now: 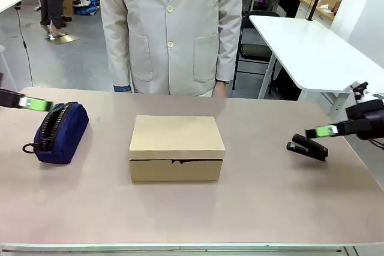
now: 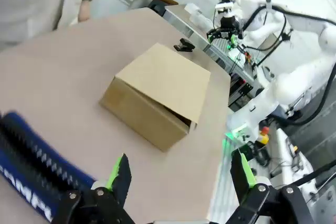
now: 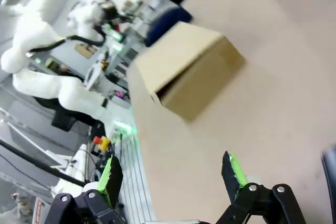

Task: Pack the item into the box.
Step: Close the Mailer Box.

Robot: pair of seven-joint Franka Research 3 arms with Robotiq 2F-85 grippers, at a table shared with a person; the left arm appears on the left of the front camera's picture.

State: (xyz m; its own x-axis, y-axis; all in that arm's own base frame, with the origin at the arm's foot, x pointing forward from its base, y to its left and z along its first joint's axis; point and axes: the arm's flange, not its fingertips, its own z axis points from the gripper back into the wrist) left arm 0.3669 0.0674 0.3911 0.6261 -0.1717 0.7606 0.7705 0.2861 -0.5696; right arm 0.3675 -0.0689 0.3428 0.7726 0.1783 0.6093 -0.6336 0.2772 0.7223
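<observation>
Box point(image 1: 176, 146): plain brown cardboard, lid flap down, sitting at the middle of the table point(image 1: 252, 202); you see its front face and closed top from the front view. Left wrist view gives you the same box point(image 2: 157, 94) from a corner, with the flap edge standing slightly proud of the side wall, a gap the front view shows only as a thin dark line. Right wrist view shows the box point(image 3: 189, 69) from its other end, blurred. Yellow utility knife: you cannot find it in any of the three views, so its place cannot be told. Navy zipped pouch point(image 1: 59, 131): lying on the table to the left of the box, well apart from it; the left wrist view catches its zip and white lettering point(image 2: 31, 174) close under the camera. Black stapler point(image 1: 307, 147): on the table to the right of the box, seen in the left wrist view as a small dark shape point(image 2: 184, 45) beyond the box. Left gripper point(image 1: 35, 104): hovering well above the table, to the side of the pouch, jaws spread wide, nothing between the green pads point(image 2: 118, 170). Right gripper point(image 1: 324, 130): well above the table, off to the side of the stapler, jaws likewise spread and empty point(image 3: 170, 174). Person: standing at the far edge of the table in a light jacket point(image 1: 171, 28), directly behind the box.
</observation>
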